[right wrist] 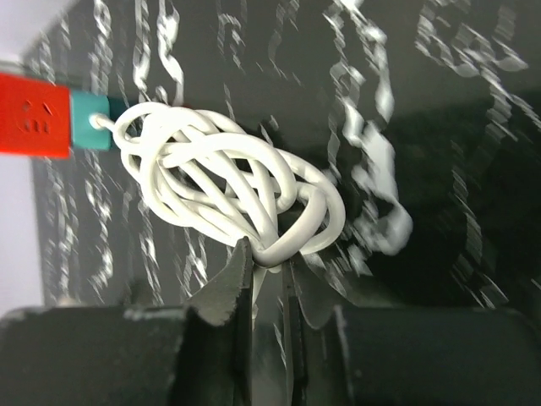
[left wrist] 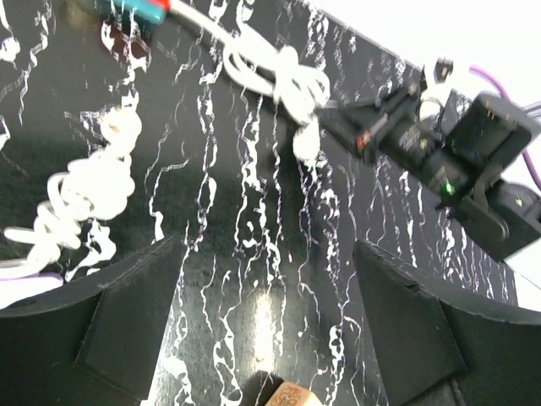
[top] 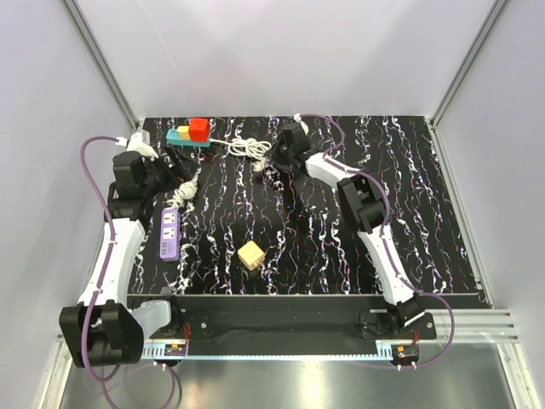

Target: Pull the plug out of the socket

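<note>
The socket (top: 180, 135), a short teal strip, lies at the far left of the table (top: 409, 213), close to the back edge. A red plug (top: 198, 128) sits in it at its right end, with a yellow piece just left of that. From the socket's right end its white cord (top: 245, 148) runs into a tangled coil lying just to the right. The right gripper (right wrist: 266, 255) reaches in from the right to the near side of that coil, and its fingers (right wrist: 237, 283) are drawn almost together, pinching a loop of the cord. The left gripper (left wrist: 269, 254) hangs over the left part of the table, nearer than the socket and apart from it, fingers spread wide with nothing between them. Just beside it lies a second white coil (top: 187, 189), which leads to a purple strip (top: 169, 233) near the left edge. A tan cube (top: 251, 255) rests alone toward the near middle.
</note>
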